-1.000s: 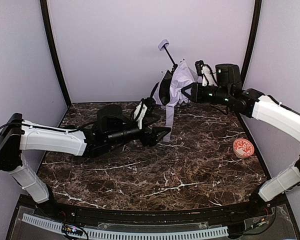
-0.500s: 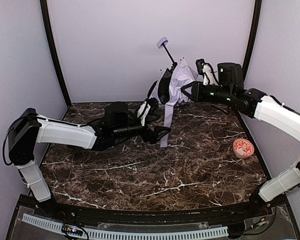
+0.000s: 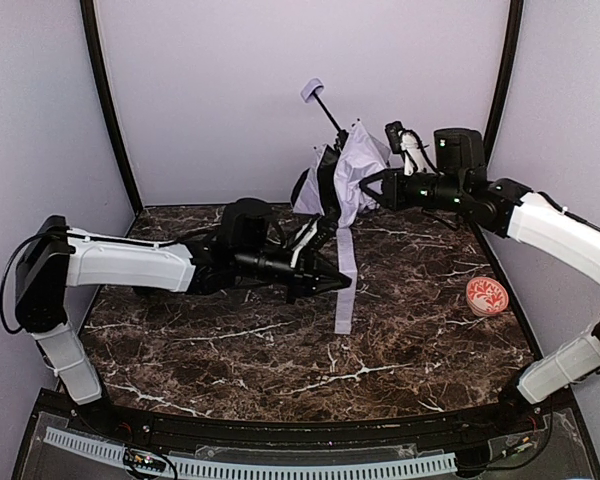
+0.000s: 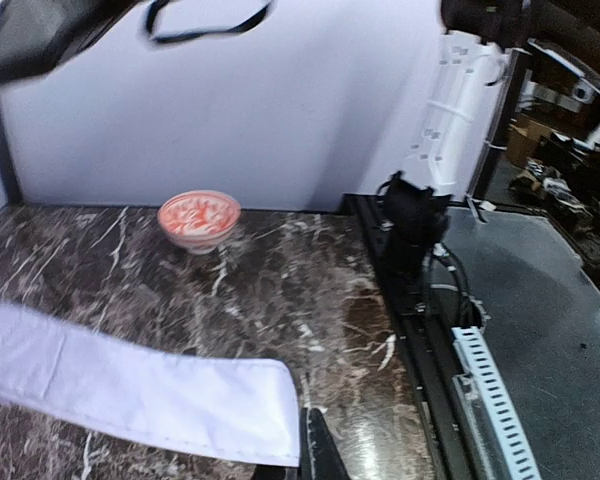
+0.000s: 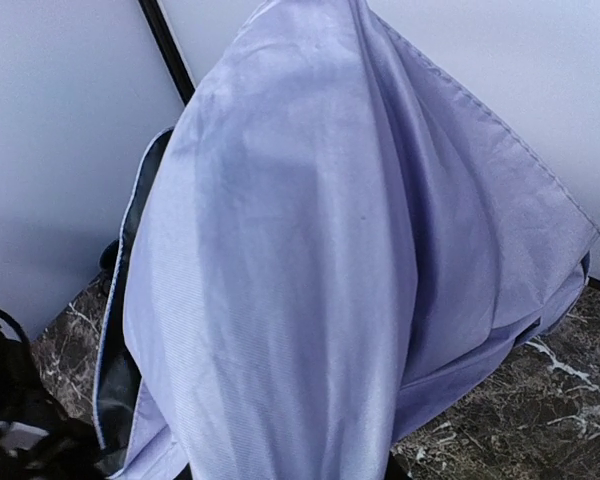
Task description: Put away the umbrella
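Observation:
My right gripper (image 3: 370,186) holds the umbrella (image 3: 352,172) in the air at the back of the table. Its thin black shaft and small handle (image 3: 311,90) point up and left. In the right wrist view the lavender fabric (image 5: 310,250) fills the frame and hides my fingers. The strap (image 3: 343,312) hangs straight down from the bundle. My left gripper (image 3: 338,284) is shut, its tip against the strap's middle. In the left wrist view the strap (image 4: 130,385) lies across one finger beside the closed tips (image 4: 315,455). Whether any of it is pinched does not show.
A small red-and-white patterned bowl (image 3: 486,296) stands on the dark marble table (image 3: 280,365) at the right, also seen in the left wrist view (image 4: 199,218). The right arm's base (image 4: 415,225) sits at the near right edge. Pale walls close in the back and sides.
My left gripper reached right and nearer, then shut at the strap. The umbrella tilted, its handle moving left, and the strap now hangs longer and further right.

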### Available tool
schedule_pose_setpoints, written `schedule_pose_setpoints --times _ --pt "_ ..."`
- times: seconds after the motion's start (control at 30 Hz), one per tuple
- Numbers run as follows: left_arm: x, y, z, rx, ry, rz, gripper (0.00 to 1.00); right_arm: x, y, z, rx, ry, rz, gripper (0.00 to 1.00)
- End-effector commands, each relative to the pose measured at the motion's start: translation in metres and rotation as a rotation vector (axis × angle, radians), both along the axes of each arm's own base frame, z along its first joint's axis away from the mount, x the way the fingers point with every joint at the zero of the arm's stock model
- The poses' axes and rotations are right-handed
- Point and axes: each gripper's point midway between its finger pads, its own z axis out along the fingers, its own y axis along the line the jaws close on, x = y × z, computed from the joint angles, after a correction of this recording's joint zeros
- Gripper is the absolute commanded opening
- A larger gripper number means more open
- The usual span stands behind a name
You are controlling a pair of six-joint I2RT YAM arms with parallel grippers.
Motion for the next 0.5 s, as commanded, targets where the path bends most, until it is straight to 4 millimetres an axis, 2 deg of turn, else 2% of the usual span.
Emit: schedule_pose_setpoints --times 0.0,0.1,0.27,0.4,0.47 --pt "-0.067 0.017 0.069 -0.080 -0.071 -0.203 0.00 -0.006 0.018 -0.032 -0.165 -0.079 0.192 0.00" --pt "-0.073 0.021 0.089 -0.106 -0.058 -0.224 0.00 -0.027 0.037 -0.080 -0.290 -0.062 0.407 0.00" --pt "-0.079 0.021 0.099 -0.125 -0.017 -0.259 0.00 -0.064 0.062 -0.150 -0.417 0.000 0.692 0.00" --pt "-0.072 0.023 0.097 -0.121 0.009 -0.236 0.00 -0.087 0.072 -0.186 -0.405 0.094 0.858 0.00" --pt "-0.061 0.030 0.100 -0.149 0.035 -0.210 0.00 -0.101 0.073 -0.202 -0.404 0.151 0.937 0.01"
